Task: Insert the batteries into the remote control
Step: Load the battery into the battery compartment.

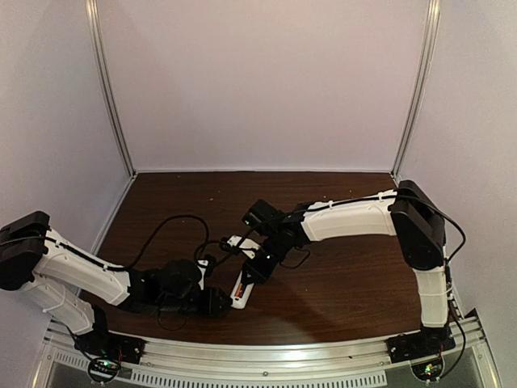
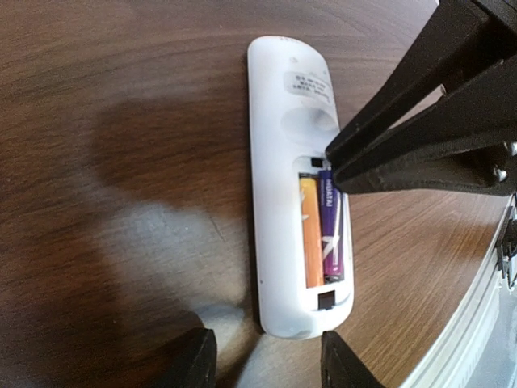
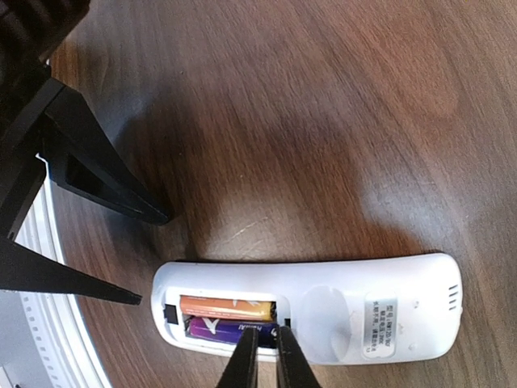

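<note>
The left arm [image 1: 81, 275] lies low along the near left of the bench [image 1: 347, 275], its forearm stretched to the right. The right arm [image 1: 355, 218] climbs from its base, folds at a high elbow and reaches left across the bench, wrist tipped downward.

The left pincer [image 2: 266, 338] is about half open, with its matte black, tapering fingers apart. The remote [image 2: 279, 202] lies just ahead of it on the near middle of the bench, with its near end between the two fingers. One finger sits just beside a corner of the remote and the other stands apart from it.

The right pincer [image 3: 265, 333] is all but closed, with only a slim slit left between its fingers. Its tips come down at the inner end of the purple battery [image 2: 331, 230], at the edge of the bay nearest the remote's middle. Nothing shows between the fingers.

The remote is a glossy white plastic oblong with rounded ends, lying back up with its battery bay uncovered. The purple battery and an orange battery [image 2: 309, 234] lie side by side in the bay, lengthwise. Beyond the bay there is a shallow oval dimple, then a small printed label [image 2: 311, 85].

The bench is dark brown wood grain with a soft sheen. A small white piece [image 1: 237, 242] shows near the remote, on its far side; it is the right arm's wrist camera mount.
</note>
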Controlling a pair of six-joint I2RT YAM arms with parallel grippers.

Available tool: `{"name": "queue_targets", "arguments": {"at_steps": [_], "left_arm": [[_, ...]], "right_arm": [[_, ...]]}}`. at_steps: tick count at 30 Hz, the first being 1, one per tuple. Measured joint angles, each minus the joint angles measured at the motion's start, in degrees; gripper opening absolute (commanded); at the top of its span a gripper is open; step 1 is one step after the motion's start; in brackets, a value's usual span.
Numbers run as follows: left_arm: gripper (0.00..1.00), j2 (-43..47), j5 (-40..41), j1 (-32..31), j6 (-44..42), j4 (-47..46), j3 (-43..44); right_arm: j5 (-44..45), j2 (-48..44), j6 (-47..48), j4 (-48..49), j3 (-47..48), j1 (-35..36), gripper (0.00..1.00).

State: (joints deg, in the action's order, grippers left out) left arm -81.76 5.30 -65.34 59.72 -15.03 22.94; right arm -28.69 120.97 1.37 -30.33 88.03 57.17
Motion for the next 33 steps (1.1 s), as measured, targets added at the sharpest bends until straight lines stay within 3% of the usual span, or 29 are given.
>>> {"name": "queue_targets", "arguments": {"at_steps": [33], "left_arm": [[0.46, -0.7, 0.0, 0.0, 0.0, -1.2, 0.0]], "right_arm": [[10.6, -0.4, 1.5, -3.9, 0.9, 3.7, 0.08]]}}
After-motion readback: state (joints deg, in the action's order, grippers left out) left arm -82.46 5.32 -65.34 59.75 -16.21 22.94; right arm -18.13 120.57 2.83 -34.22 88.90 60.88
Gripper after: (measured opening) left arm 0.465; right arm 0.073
